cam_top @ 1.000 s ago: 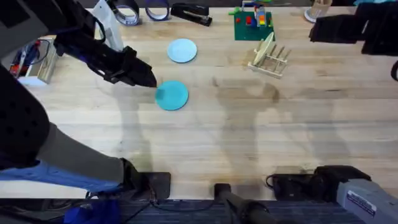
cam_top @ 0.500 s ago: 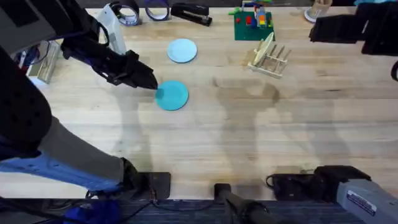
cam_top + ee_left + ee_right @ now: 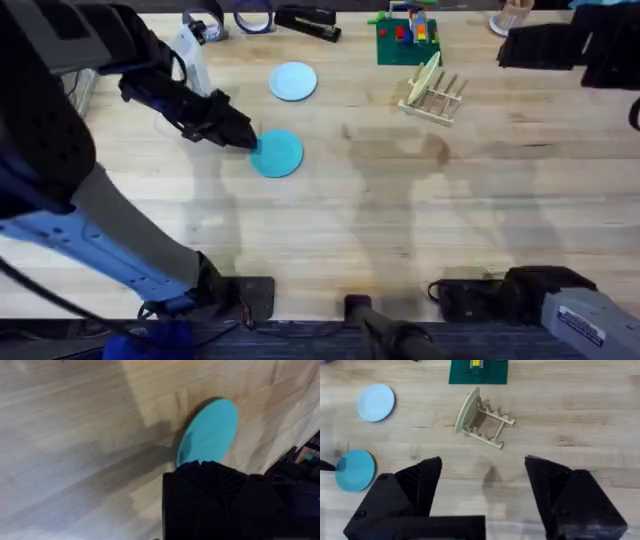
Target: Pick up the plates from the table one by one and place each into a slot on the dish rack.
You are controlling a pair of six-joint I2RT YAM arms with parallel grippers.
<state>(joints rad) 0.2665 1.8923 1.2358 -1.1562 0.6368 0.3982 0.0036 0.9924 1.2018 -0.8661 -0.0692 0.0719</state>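
The table [image 3: 420, 220] under me is pale wooden planking with clear grain, and soft shadows of my arms fall across its middle. Along the far edge, at the top of the overhead frame, lie tape rolls [image 3: 252, 17], a black stapler [image 3: 306, 20] and a green baseplate [image 3: 407, 40] with small coloured blocks on it.

My left arm rises large and dark at the left of the overhead view and covers much of that side. My left gripper [image 3: 243, 141] sits at the left rim of the teal plate [image 3: 277, 153]; its own camera shows a black finger mass over the near edge of that plate, and the fingers are closed. My right gripper [image 3: 482, 487] hangs released, its two black fingers wide apart above bare wood.

The teal plate is a flat bright disc lying left of centre. The light-blue plate [image 3: 293, 81] lies flat just beyond it, toward the top of the frame, the two apart. The dish rack [image 3: 433, 92] stands at the upper right of centre, small and of light wood, with upright pegs and a pale disc [image 3: 467, 410] leaning in one end slot.
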